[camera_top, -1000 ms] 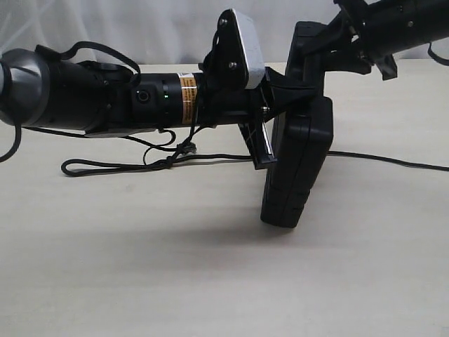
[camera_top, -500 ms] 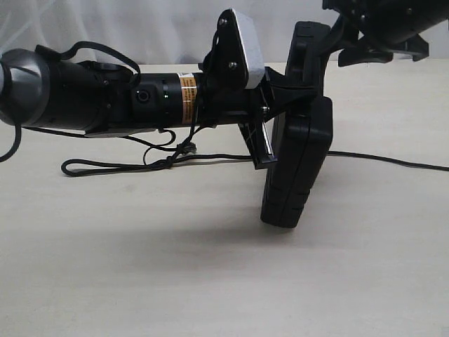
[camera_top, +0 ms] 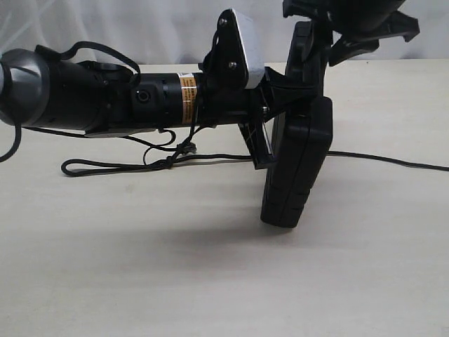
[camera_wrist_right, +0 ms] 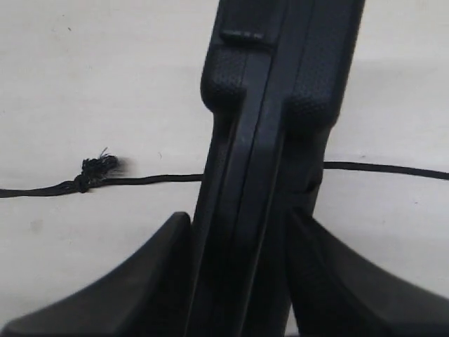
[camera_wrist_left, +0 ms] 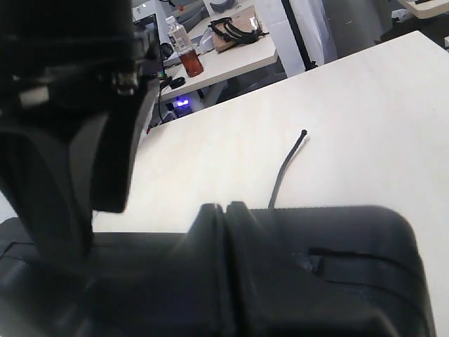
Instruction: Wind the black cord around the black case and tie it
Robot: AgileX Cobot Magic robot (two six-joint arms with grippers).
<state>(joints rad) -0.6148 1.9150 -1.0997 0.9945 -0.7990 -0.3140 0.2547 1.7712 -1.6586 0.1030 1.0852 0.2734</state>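
The black case (camera_top: pixel 298 165) stands on its edge on the table, tilted slightly. My left gripper (camera_top: pixel 280 112) reaches in from the left and is shut on nothing at its upper half; the case (camera_wrist_left: pixel 337 267) fills the near part of the left wrist view. My right gripper (camera_top: pixel 326 31) sits over the case's top edge. In the right wrist view its part-open fingers (camera_wrist_right: pixel 140 281) flank the case (camera_wrist_right: pixel 273 105). The black cord (camera_top: pixel 112 166) lies flat on the table and passes behind the case. Its knot and frayed tuft (camera_wrist_right: pixel 95 172) lie left of the case, and a thin knotted end (camera_wrist_left: pixel 284 168) lies beyond it.
The pale table (camera_top: pixel 210 281) stretches out in front of the case. The cord (camera_top: pixel 393 161) runs on toward the right edge. The thick left arm (camera_top: pixel 105 98) spans the left half above the cord. A bench with a bottle (camera_wrist_left: pixel 188 56) stands beyond the table.
My right gripper has swung leftward from the upper right and now sits over the case's top edge. The case, the cord and the left arm have stayed put.
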